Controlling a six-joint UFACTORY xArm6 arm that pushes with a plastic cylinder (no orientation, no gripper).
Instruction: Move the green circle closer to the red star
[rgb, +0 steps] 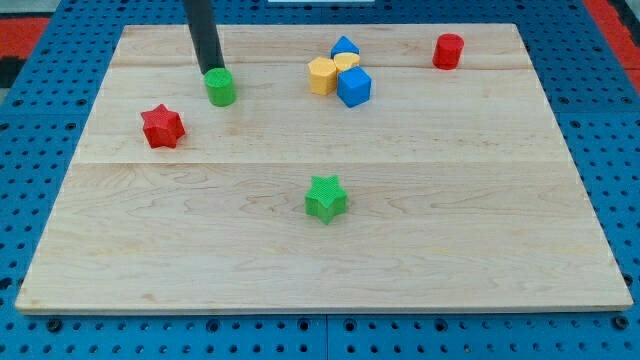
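Note:
The green circle (221, 87) is a short green cylinder at the board's upper left. The red star (162, 126) lies to its lower left, a small gap apart. My tip (210, 70) is the end of the dark rod coming down from the view's top; it stands right at the green circle's upper-left edge, touching or nearly touching it.
A green star (326, 197) lies near the board's middle. A cluster of a yellow block (322, 75), a second yellow block (347, 62), a blue cube (354, 87) and a blue block (345, 46) sits at top centre. A red cylinder (448, 50) stands at top right. The wooden board (300, 260) rests on a blue pegboard.

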